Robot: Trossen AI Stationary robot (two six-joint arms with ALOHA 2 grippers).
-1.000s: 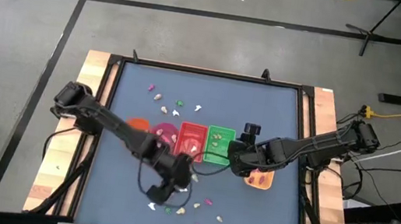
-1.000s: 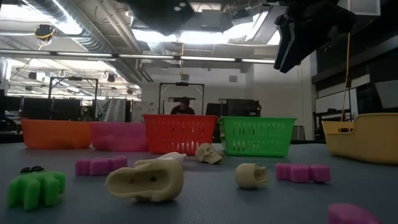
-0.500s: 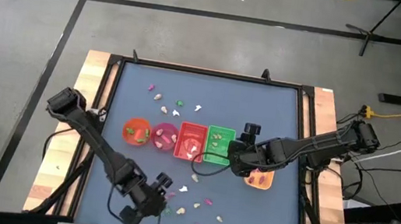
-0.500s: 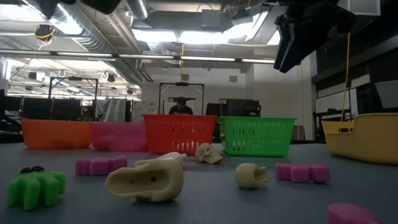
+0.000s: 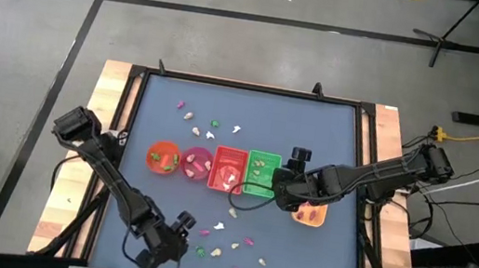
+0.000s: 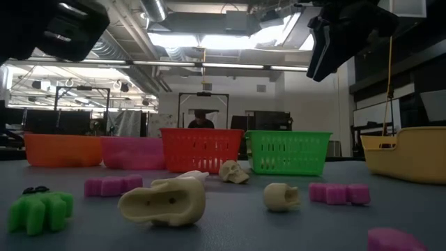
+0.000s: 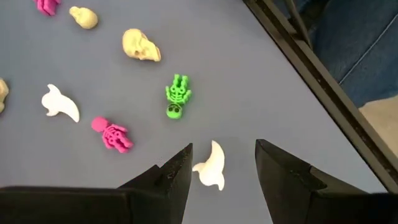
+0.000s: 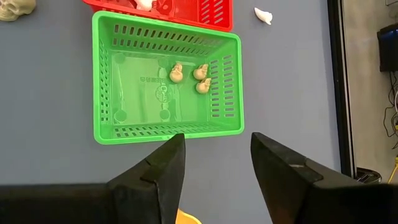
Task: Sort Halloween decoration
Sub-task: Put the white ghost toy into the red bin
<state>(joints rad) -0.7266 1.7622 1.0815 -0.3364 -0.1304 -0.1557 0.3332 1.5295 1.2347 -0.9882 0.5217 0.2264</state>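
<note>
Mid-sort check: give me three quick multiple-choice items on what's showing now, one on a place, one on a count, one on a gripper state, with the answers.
1. What lies between the left gripper's fingers?
A. white ghost
B. orange bat
C. blue spider

2. How many cream skulls lie in the green basket?
A. none
B. three
C. seven

3. How is the right gripper?
A. shut on a skull
B. open and empty
C. shut on the basket rim

Answers:
1 A, the left wrist view shows the ghost on the mat between the open fingers.
2 B, three skulls sit clustered in the right wrist view.
3 B, its fingers stand apart above the basket's edge, holding nothing.
</note>
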